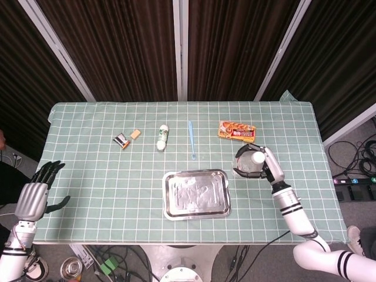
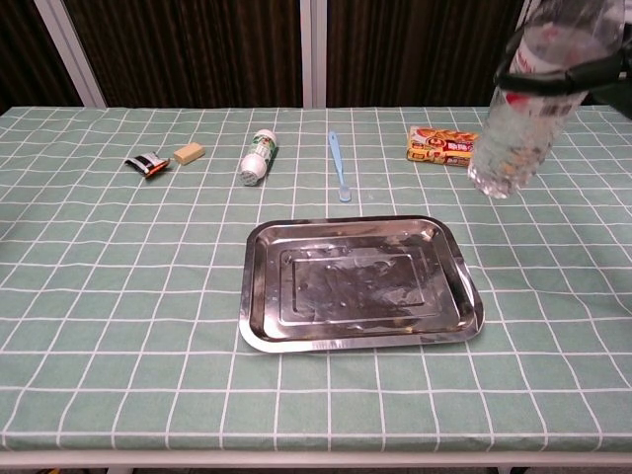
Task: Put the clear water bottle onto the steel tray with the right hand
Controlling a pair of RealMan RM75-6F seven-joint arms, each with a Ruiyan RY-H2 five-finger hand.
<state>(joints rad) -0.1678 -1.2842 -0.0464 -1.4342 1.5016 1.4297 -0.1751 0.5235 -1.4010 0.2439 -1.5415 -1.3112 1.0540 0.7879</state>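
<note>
The clear plastic water bottle with a white cap [image 2: 528, 104] hangs in the air, tilted, above the table to the right of the shallow rectangular steel tray [image 2: 357, 284], not yet over it. The right hand [image 1: 262, 166] wraps its fingers around the bottle's upper body, a grasp that keeps the base free for setting down. Tray sits near the table's front middle, empty, so a leftward carry and a lowering remain. The left hand [image 1: 36, 194] rests off the green checked tablecloth [image 1: 106, 176] at the far left, fingers spread, holding nothing. Beyond the tray lie a light blue toothbrush [image 2: 339, 166] and an orange snack packet [image 2: 443, 145], outside the likely path.
</note>
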